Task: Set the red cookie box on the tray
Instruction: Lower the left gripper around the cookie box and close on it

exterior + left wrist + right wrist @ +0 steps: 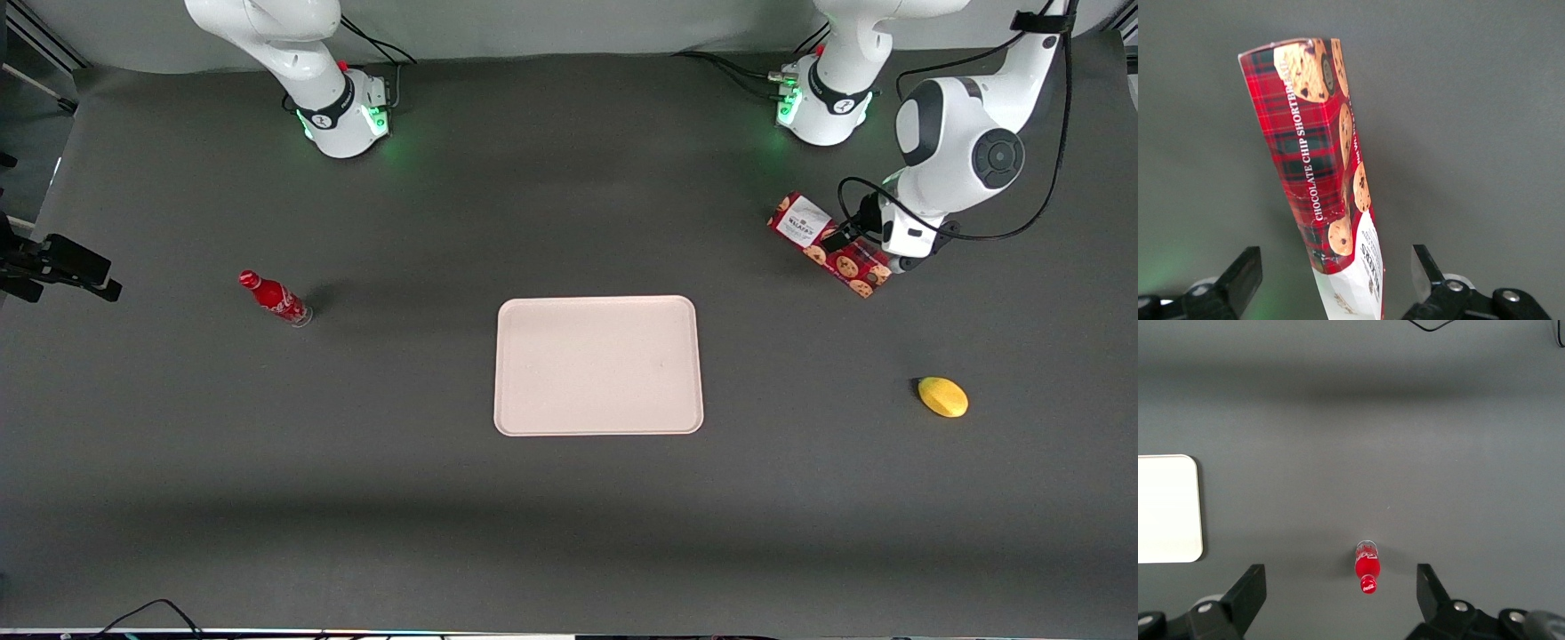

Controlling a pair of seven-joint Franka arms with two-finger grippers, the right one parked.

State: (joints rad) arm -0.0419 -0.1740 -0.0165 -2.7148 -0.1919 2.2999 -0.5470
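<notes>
In the centre of the front view, the large flat pale cream rectangular tray (pixel 598 365) with rounded corners is lying on the dark grey table covering (pixel 569 516), and nothing is resting on it. In the upper right of that frame, the long slim red tartan cookie box (pixel 829 244) printed with chocolate-chip cookies is lying on the table near the working arm's base, well apart from the tray. The left arm's black two-finger gripper (pixel 861 247) is hanging over the cookie-printed end of the box. In the wrist view the gripper (pixel 1331 273) is showing its fingers (pixel 1241 273) spread wide, one on each side of the box (pixel 1315 160), with a clear gap on both sides, so they are straddling the carton without gripping it.

Judging from this, the task is only beginning: the reach is still under way, while closing on the box, lifting it, carrying it to the tray and setting it down all remain.

In the lower right, a small yellow rounded lemon-like fruit (pixel 942 396) is sitting nearer the camera than the box. At the left, a small red soda bottle (pixel 276 299) is lying toward the parked arm's end.
</notes>
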